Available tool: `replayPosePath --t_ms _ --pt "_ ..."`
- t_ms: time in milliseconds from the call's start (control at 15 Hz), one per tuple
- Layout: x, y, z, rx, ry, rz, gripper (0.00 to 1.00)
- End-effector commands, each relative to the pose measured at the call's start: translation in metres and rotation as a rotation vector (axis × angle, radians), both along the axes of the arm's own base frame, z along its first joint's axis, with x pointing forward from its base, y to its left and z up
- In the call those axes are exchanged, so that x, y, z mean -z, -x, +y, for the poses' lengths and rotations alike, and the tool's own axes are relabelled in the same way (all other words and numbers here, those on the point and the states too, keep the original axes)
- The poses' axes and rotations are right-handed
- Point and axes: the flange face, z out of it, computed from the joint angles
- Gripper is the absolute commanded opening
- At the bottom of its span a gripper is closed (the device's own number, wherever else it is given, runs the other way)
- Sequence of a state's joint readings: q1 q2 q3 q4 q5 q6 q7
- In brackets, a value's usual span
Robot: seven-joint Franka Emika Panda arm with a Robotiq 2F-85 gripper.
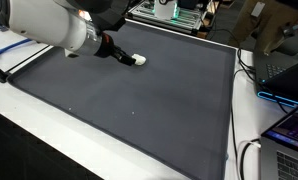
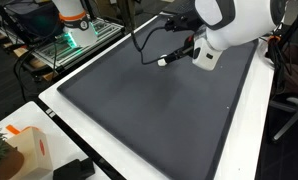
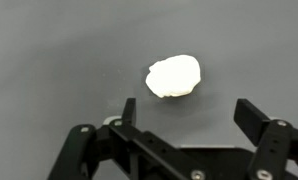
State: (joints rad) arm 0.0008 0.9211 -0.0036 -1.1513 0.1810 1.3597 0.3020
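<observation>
Gripper (image 3: 187,108): black, two fingers spread wide, nothing between them. The wrist view shows only the fingers and linkage, and the rest is cut off by the lower edge.

Lump (image 3: 174,76): white, rounded, irregular. It is overexposed, so no surface detail reads and the material cannot be told. It lies on the mat just ahead of the fingertips, roughly in line with the gap and clear of both fingers. In both exterior views the lump (image 1: 139,60) (image 2: 163,61) is a small white spot at the gripper's tip, too small to show whether anything touches it.

Mat (image 3: 49,50): dark grey, plain, covering most of the table.

Table (image 1: 14,105): white, showing as a border around the mat.

Arm (image 1: 49,25): white and bulky, blurred by nearness. It is cut off by the top edge in both exterior views and hides part of the mat's far side.

Box (image 2: 24,150): pale with orange marks, on a separate white table across a gap from the mat's table in an exterior view. It is cut by the lower edge and its contents are not visible.

Laptop (image 1: 289,70): dark, beside the mat's edge, cut off at the frame's side, with cables (image 1: 244,70) trailing near it.

Rack (image 2: 84,40): wire, beyond the table's far side. It carries a white-and-orange unit with a green glow, and the other items on it are too small to identify.
</observation>
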Motion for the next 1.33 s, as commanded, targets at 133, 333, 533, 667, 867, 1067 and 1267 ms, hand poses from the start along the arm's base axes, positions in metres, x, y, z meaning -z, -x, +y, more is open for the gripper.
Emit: replayPosePath --t_ms 133,333,533,667,867,1067,1267 --pt "0.023 -0.007 -0.001 0.032 -0.017 0.072 1.0" --pt "0.023 -0.008 0.006 -0.001 0.001 0.081 1.0" --pt "0.02 -0.009 0.02 -0.037 0.02 0.077 1.0" --pt "0.019 -0.009 0.033 -0.067 0.035 0.08 1.0" --pt "0.02 -0.006 0.057 -0.15 0.091 0.074 1.0" --pt "0.023 -0.003 0.078 -0.263 0.154 0.065 1.0" --pt "0.02 0.002 0.096 -0.367 0.187 0.06 1.0"
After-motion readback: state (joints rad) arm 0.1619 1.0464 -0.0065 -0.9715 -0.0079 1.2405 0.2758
